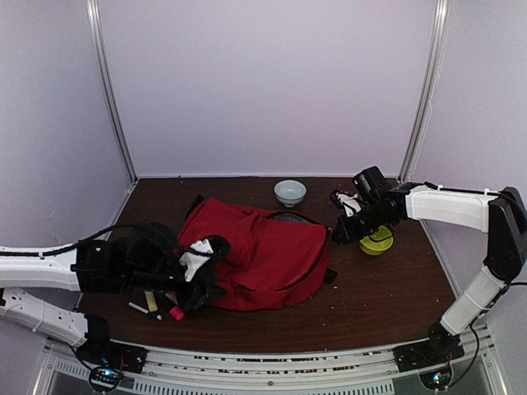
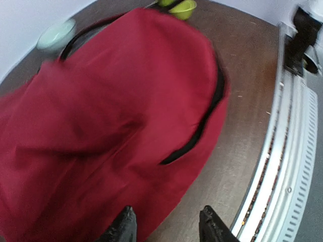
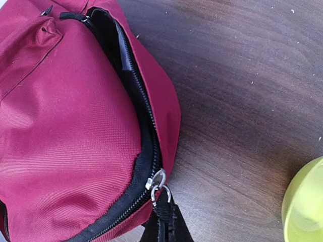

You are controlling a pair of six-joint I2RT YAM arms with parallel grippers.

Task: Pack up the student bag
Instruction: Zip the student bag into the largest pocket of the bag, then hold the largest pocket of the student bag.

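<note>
Location: the student bag [image 1: 263, 259] lies flat at the middle of the surface [image 1: 379, 300], between the two arms. A pale bowl [image 1: 290, 192] sits just behind it and a yellow-green bowl [image 1: 376, 242] is near its right end. A marker [image 1: 142, 310] and a pink item [image 1: 176, 313] lie loose by its left corner.

Left end effector [image 2: 169, 231]: fingers spread, nothing between them, poised over the near edge of the red fabric.

Right end effector [image 3: 164, 229]: fingers pressed together, and by appearance pinching the zipper pull [image 3: 162, 191] at the bag's right end. The ring runs straight into the fingertips. Above the slider the zipper mouth [image 3: 132, 85] gapes and shows dark lining.

Handling assessment:
- The bag is soft woven cloth that sags and creases, so it will not hold a shape unaided.
- It looks light and largely unfilled, and is likely to slide on the smooth wood if the zipper is dragged without a counter-hold.
- It is not fragile.

Recommended holds:
- The pull ring, for running the zipper.
- The folded fabric edge beside the teeth, for lifting the mouth open.
- A pinch of the seam on the opposite side, to anchor the body.
- Broad flat panels offer poor purchase.
</note>
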